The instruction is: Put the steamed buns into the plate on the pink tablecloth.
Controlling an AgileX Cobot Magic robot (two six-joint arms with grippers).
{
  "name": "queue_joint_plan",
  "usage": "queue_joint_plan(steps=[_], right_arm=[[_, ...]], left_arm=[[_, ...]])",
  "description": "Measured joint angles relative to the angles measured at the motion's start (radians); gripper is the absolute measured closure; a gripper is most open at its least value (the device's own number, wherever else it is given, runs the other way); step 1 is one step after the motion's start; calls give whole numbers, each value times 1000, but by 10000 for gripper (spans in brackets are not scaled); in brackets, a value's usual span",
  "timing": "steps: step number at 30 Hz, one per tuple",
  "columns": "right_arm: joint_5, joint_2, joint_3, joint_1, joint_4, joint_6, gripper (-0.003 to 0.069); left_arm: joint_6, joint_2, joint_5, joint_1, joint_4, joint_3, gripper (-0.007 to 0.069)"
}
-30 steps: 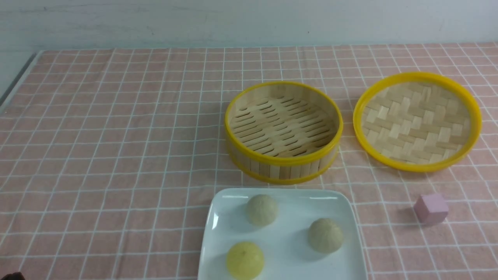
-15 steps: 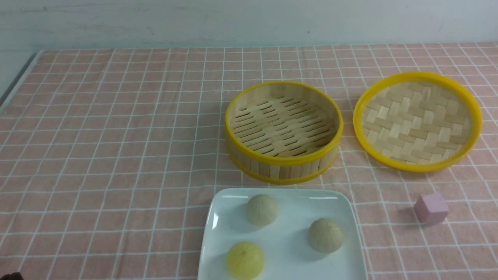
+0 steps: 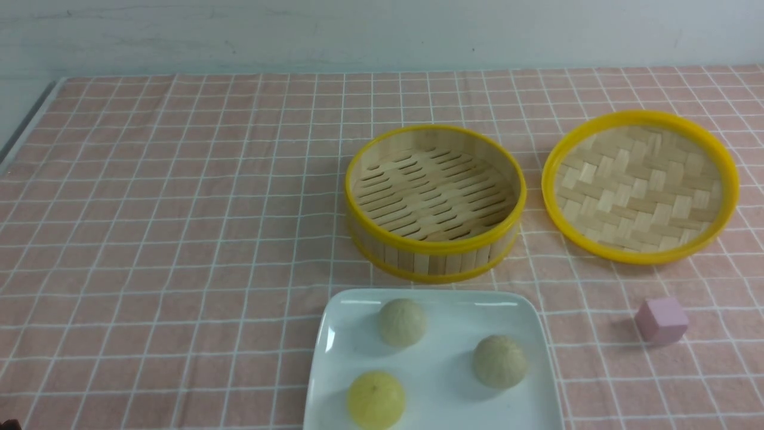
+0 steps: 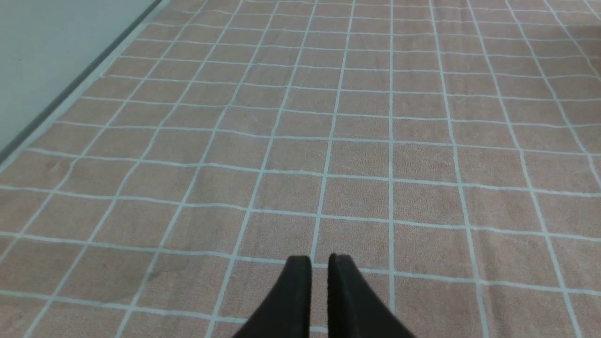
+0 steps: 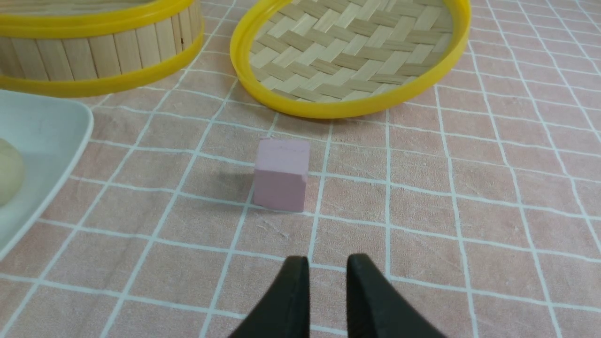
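The white plate (image 3: 444,334) lies on the pink tablecloth (image 3: 179,209) at the near centre. Three steamed buns rest in it: a beige one (image 3: 401,322), a second beige one (image 3: 499,361) and a yellow one (image 3: 375,399). My left gripper (image 4: 319,259) hovers over bare cloth far to the left, its jaws nearly together and empty. My right gripper (image 5: 327,260) hovers over cloth right of the plate, its jaws close together and empty. The plate's corner (image 5: 42,126) and the edge of one bun (image 5: 8,171) also show in the right wrist view.
An empty yellow-rimmed bamboo steamer basket (image 3: 436,254) stands behind the plate. Its woven lid (image 3: 641,117) lies upside down to the right. A pink cube (image 3: 661,321) sits right of the plate, just ahead of my right gripper (image 5: 281,173). The table's left edge (image 3: 24,128) is near.
The dark bit of my left arm at the bottom-left corner of the front view has shifted very slightly. Nothing else has moved.
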Motion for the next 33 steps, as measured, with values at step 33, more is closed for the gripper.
queue_joint_plan(steps=[33], right_arm=[[0, 0, 0, 0, 0, 0, 473]], left_arm=[[0, 0, 0, 0, 1, 0, 496]])
